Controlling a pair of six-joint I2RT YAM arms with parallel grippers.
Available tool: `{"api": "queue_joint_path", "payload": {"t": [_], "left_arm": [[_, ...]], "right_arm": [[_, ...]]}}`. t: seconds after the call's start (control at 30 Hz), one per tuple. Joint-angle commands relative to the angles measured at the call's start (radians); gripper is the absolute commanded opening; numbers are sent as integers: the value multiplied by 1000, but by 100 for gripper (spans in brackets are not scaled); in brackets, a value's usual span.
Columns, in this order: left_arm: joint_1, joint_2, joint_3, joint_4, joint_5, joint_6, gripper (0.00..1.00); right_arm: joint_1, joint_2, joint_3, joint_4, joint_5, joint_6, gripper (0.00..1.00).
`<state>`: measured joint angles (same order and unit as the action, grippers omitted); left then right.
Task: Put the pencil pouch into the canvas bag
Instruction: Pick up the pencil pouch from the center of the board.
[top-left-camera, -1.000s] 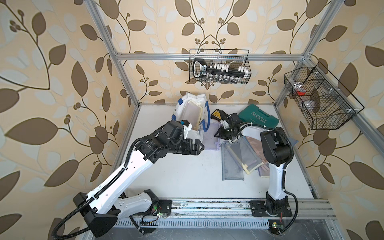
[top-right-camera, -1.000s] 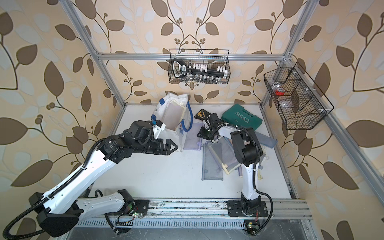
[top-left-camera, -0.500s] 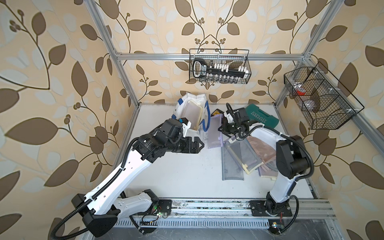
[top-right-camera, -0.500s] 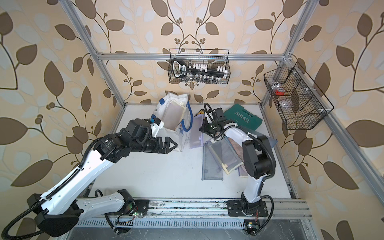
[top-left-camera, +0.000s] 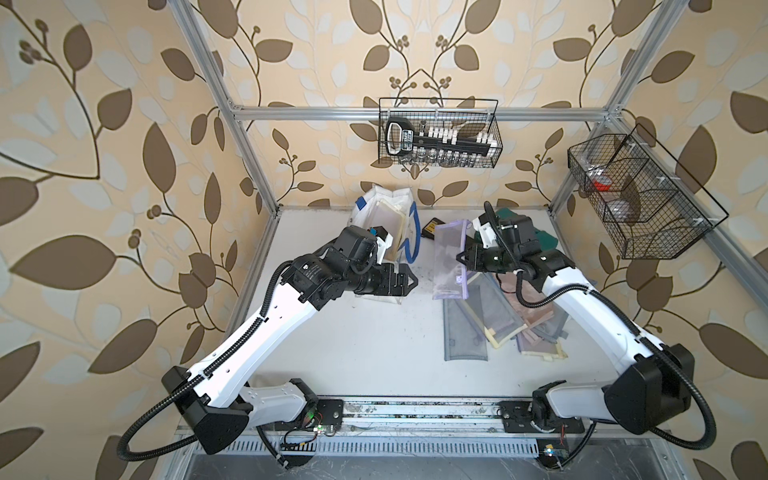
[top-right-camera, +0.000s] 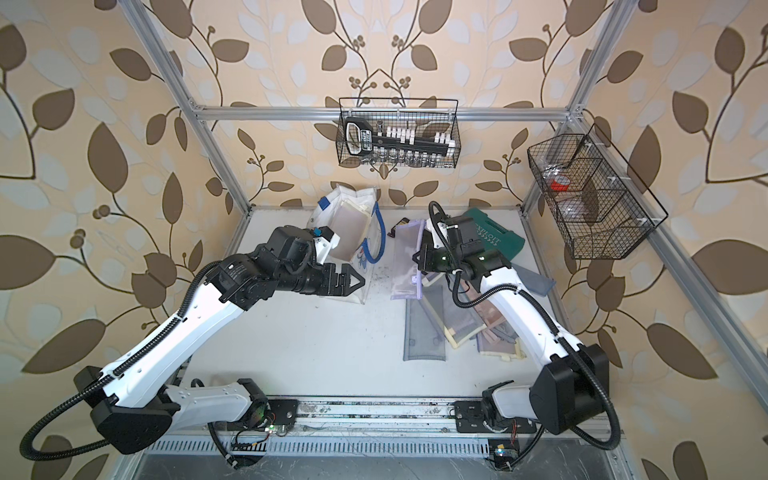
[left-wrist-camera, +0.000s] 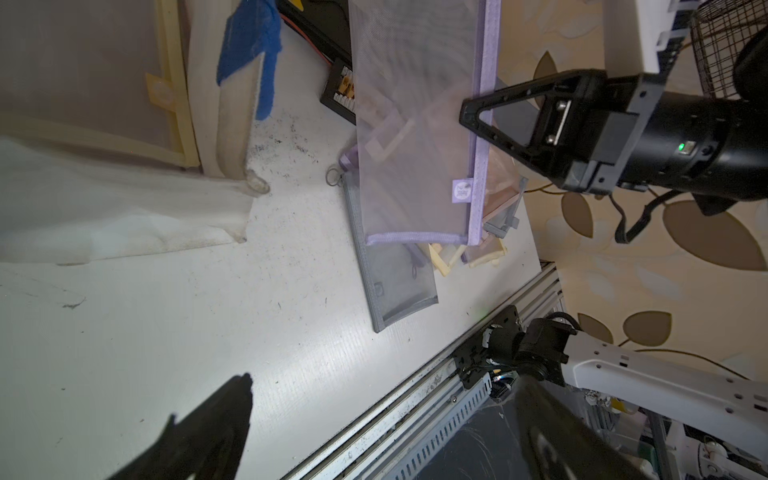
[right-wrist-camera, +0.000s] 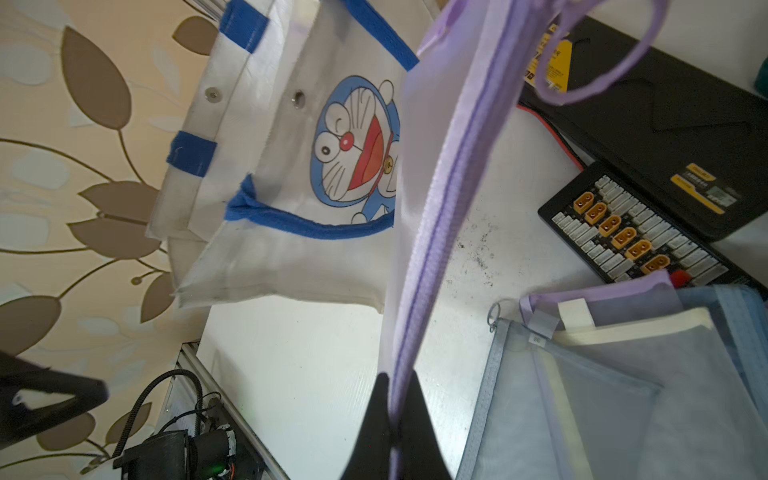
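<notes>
The pencil pouch (top-left-camera: 451, 253), purple mesh with a zip, hangs on edge above the table, and my right gripper (top-left-camera: 459, 257) is shut on its zip edge (right-wrist-camera: 440, 187). In the right wrist view the right gripper (right-wrist-camera: 395, 380) pinches the purple band between both fingers. The canvas bag (top-left-camera: 384, 208) stands upright at the back, white with blue straps and a cartoon print (right-wrist-camera: 282, 257), left of the pouch (top-right-camera: 407, 257). A beige-edged pouch shows in its mouth. My left gripper (top-left-camera: 409, 280) is open and holds nothing, in front of the bag (top-right-camera: 345, 203).
A pile of grey, beige and purple mesh pouches (top-left-camera: 490, 324) lies under my right arm. A green tool case (top-right-camera: 494, 237) and a black charger board (right-wrist-camera: 623, 237) lie at the back. Wire baskets (top-left-camera: 438, 133) (top-left-camera: 640, 195) hang on the walls.
My right gripper closed on the purple pouch and raised it off the table, while the right arm's elbow swung out to the right. The left arm barely shifted.
</notes>
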<state>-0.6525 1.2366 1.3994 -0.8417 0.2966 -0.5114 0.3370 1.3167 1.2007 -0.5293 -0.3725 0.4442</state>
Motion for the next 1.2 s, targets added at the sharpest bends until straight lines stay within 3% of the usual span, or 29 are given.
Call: {"api": "queue_joint_path", "payload": {"t": [0.0,0.33,0.6,0.93,1.17], "left_arm": [[17,21,31,79,81,4,99],[43,65,27,212,173,-76,99],[56,-8,-75,318,182,-153,98],[66,-85,-151,416,195,-204,71],[69,-132,-188,476,221,-205,66]], "right_arm": [[50,-56,61,-103,10,-35,0],[234,-116,138,-16,-98,41,0],[262,-123,119,92,-173,111,0],[261,-128,104,133,-210,140,0],[262,-131,106,131,-222,144,0]]}}
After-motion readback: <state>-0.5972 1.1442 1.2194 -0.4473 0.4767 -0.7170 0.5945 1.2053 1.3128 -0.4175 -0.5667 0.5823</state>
